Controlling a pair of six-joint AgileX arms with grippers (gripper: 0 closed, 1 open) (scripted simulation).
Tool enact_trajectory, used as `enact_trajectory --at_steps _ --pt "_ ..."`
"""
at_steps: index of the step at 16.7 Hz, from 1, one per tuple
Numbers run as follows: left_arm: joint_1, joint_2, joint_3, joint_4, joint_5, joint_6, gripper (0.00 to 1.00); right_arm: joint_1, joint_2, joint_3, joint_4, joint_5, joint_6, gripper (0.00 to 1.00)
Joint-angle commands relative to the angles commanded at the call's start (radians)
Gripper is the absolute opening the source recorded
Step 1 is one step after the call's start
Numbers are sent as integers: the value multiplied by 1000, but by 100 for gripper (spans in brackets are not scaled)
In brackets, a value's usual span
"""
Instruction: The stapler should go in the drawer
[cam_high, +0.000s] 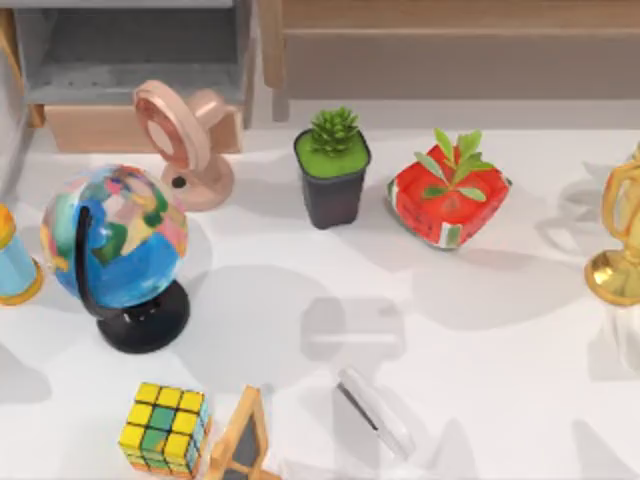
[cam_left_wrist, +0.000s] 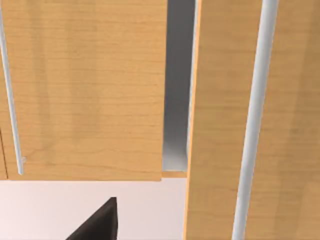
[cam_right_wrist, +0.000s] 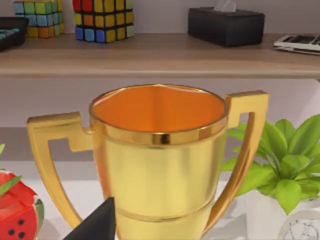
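stapler (cam_high: 373, 411): lying flat on the white table (cam_high: 500, 380) down at about 6 o'clock in the top view, nothing touching it, black strip along its left edge

drawer (cam_high: 120, 70): up at 11 o'clock, pulled open, grey inside, tan front facing the table

near the stapler: little chalkboard (cam_high: 243, 440) just to its 9 o'clock, then the cube (cam_high: 164, 428) further that way

middle stuff: globe (cam_high: 115, 245) at 9, pink fan (cam_high: 180, 135) right in front of the drawer, dark pot (cam_high: 333, 165) around 12, watermelon pot (cam_high: 447, 195) at 1

trophy (cam_high: 620, 240): gold, way over at 3 o'clock; the right wrist view is staring straight at it

left wrist view: wood cabinet doors (cam_left_wrist: 85, 90) up close

claws: honestly can't tell on either one, just a dark tip poking into each wrist view
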Motion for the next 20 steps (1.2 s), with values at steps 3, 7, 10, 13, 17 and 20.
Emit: enact_trajectory --at_steps 3,7,10,13,17,20 --pt "-4 -70 -22 -79 -20 -83 100 0 0 0 0 0 0 100" --pt "-47 -254 -51 -281 -68 -329 100 0 0 0 0 0 0 100" --pt "-131 -410 -43 -489 -120 -599 100 0 0 0 0 0 0 100" --pt "-266 -530 24 -739 -200 -921 100 0 0 0 0 0 0 100" --pt "-509 -599 229 -1111 -364 -1401 100 0 0 0 0 0 0 100" --pt "-730 -584 443 -1404 -504 -1779 100 0 0 0 0 0 0 100"
